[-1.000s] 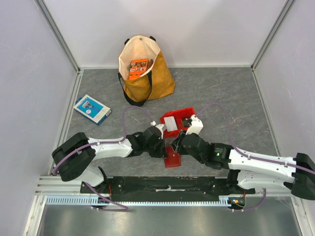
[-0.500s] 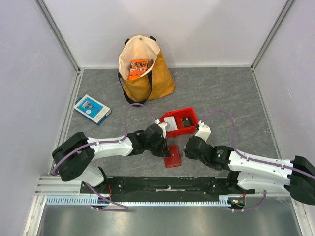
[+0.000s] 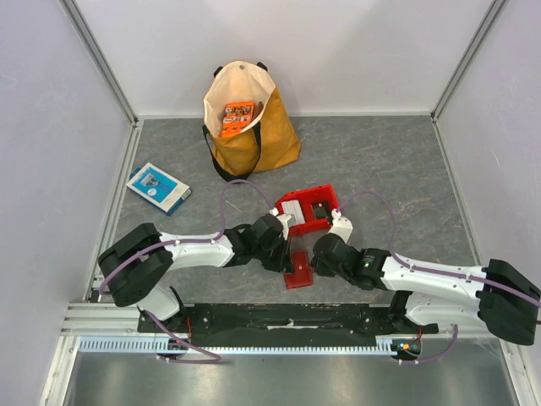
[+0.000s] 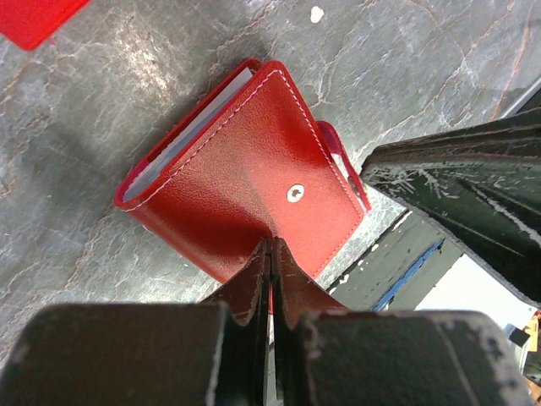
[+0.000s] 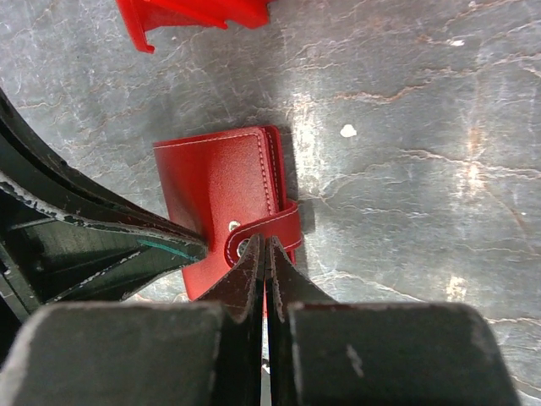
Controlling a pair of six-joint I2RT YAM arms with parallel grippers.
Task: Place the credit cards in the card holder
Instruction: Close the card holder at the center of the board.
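The small flat red folding card holder [image 3: 297,269] lies closed at lower centre of the overhead frame, long axis up-frame, between both arms. The left gripper [image 4: 270,254] is resting closed on its cover and the right gripper [image 5: 265,249] on the snap tab [image 5: 272,227] at its right side. The whitish and dark grey credit cards [image 3: 292,211] sit in the red plastic bin [image 3: 308,189] just above.

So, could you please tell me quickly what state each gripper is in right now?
Left gripper: closed, resting on top of the wallet.
Right gripper: closed at the wallet's snap tab; grip cannot be told.

A mustard tote bag [image 3: 254,135] holds an orange packet [image 3: 237,117]; a blue-and-white box [image 3: 158,187] and red bin [image 3: 314,189] lie nearer.
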